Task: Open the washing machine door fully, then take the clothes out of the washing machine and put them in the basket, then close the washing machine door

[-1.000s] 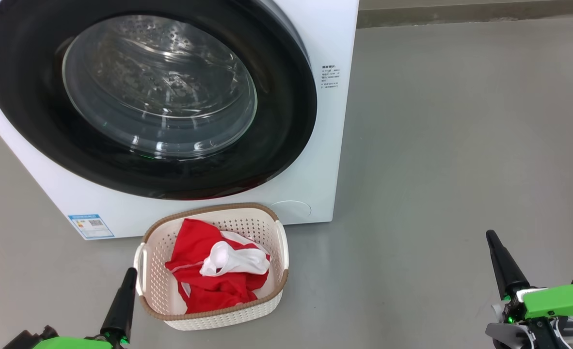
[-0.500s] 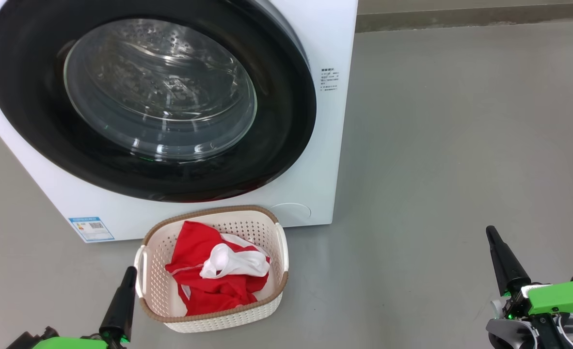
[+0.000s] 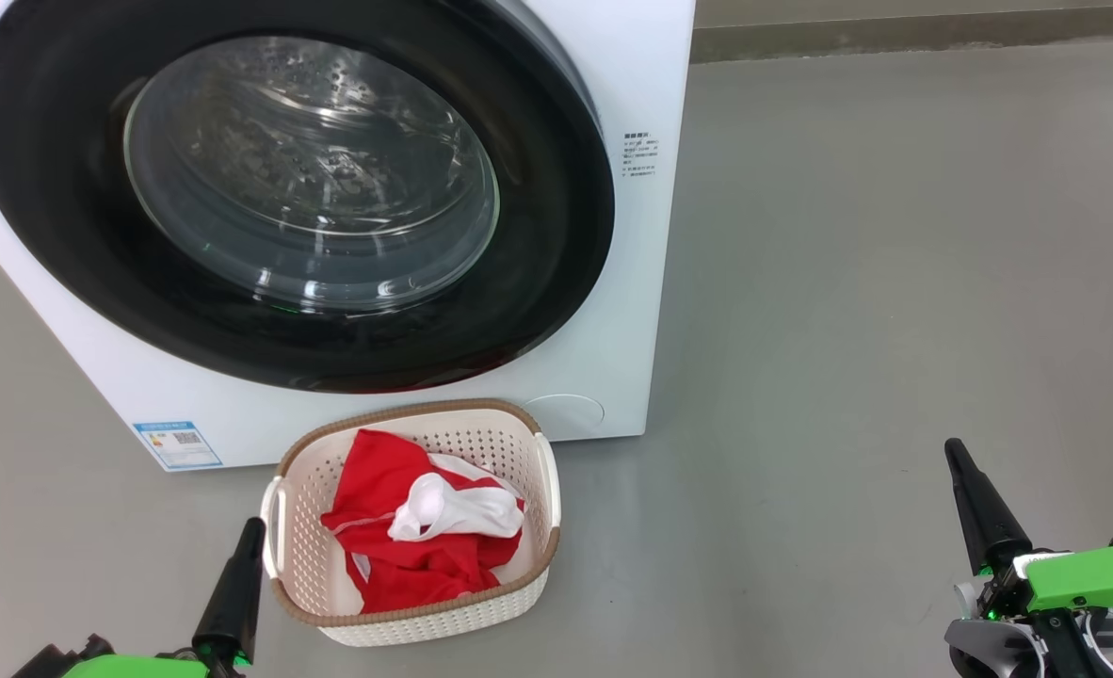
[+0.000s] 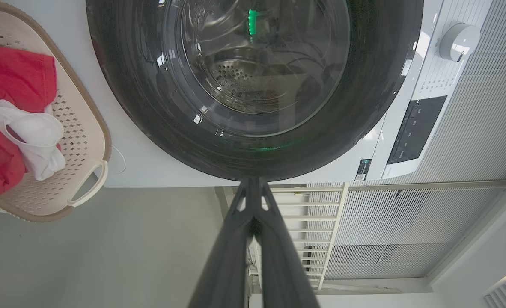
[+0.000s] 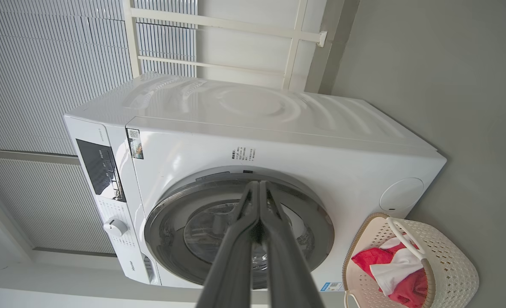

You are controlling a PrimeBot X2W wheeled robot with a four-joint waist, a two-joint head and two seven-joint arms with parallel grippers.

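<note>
The white washing machine [image 3: 641,282] fills the upper left, its black-rimmed round door [image 3: 538,282] shut flat against the front; the steel drum shows through the glass. On the floor in front stands the cream basket [image 3: 443,617] holding the red and white clothes [image 3: 406,537]. My left gripper [image 3: 253,529] is shut and empty, just left of the basket. My right gripper [image 3: 952,450] is shut and empty, far right over bare floor. The door [image 4: 150,111] and basket [image 4: 86,128] show in the left wrist view, the machine [image 5: 257,128] and basket [image 5: 458,265] in the right wrist view.
Grey floor [image 3: 848,282] spreads to the right of the machine up to a wall base strip [image 3: 895,28]. A blue label [image 3: 178,443] sits at the machine's lower left. A control panel and knob [image 4: 458,40] are on the machine's top band.
The whole picture shifted slightly down from one second ago, so the camera moved. Since half a second ago, nothing has visibly changed.
</note>
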